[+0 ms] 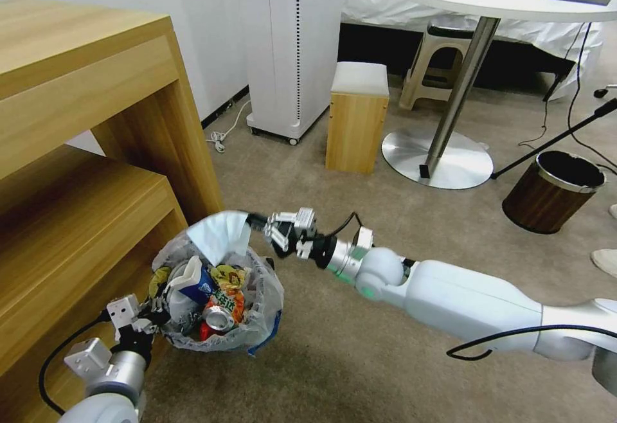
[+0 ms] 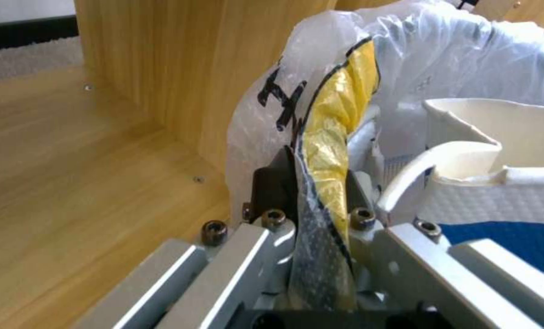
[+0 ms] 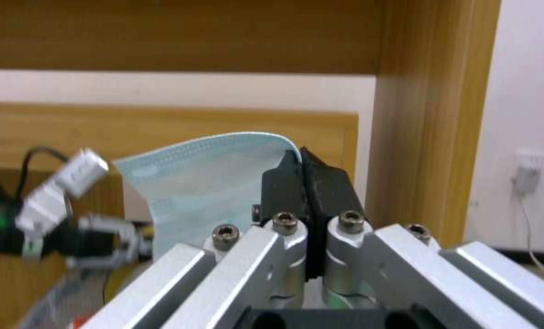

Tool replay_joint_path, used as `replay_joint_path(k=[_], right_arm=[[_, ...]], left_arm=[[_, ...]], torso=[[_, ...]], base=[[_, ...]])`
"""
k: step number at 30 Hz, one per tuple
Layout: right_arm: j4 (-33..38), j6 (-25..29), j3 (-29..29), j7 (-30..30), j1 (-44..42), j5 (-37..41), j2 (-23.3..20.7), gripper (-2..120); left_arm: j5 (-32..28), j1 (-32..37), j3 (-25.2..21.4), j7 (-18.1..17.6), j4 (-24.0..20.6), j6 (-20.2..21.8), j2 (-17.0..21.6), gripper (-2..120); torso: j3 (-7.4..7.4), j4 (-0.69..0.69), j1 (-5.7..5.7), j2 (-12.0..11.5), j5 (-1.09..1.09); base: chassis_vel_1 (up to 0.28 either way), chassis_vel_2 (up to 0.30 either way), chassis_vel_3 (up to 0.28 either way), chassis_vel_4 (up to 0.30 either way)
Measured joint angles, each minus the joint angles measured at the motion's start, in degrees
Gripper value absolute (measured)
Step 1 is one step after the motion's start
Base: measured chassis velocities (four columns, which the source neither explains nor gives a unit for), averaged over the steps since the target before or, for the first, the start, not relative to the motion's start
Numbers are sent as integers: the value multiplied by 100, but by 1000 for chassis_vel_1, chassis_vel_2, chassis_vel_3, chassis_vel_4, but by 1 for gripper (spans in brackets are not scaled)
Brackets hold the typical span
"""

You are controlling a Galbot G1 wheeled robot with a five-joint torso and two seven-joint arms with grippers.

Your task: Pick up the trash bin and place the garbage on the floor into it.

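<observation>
Left gripper (image 1: 156, 312) pinches the bag-lined round trash bin's (image 1: 260, 320) rim beside the wooden shelf unit (image 1: 96, 172); right wrist view shows the right gripper (image 3: 305, 171) clamping a pale-blue pleated face mask (image 3: 205, 183).

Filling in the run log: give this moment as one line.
left gripper: shut on trash bin rim | right gripper: shut on face mask above bin | bin: full of litter

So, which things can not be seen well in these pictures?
- Trash bin body: head view, wrapped by its plastic bag.
- Items low in the bin: head view, covered by the can and wrappers.
- Left pincer tips: head view, behind the bag; left wrist view, bag between.
- Blue sheet in the right pincer: lower part behind pincer frame.
</observation>
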Motion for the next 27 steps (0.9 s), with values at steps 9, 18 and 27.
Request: replay_joint_path(k=[9, 18, 27], right_arm=[[-387, 20, -332, -5, -44, -39, 185, 0], [-512, -5, -541, 97, 63, -119, 487, 0], [-763, -42, -874, 239, 181, -127, 878, 0]], left_arm=[[2, 42, 10, 4, -55, 0, -25, 2], [11, 68, 5, 19, -78, -5, -36, 2], [23, 85, 16, 30, -168, -9, -70, 2]], torso=[[0, 0, 0, 0, 0], [0, 0, 0, 0, 0], [0, 1, 0, 0, 1]], base=[[0, 0, 0, 0], [0, 0, 0, 0], [0, 0, 0, 0]])
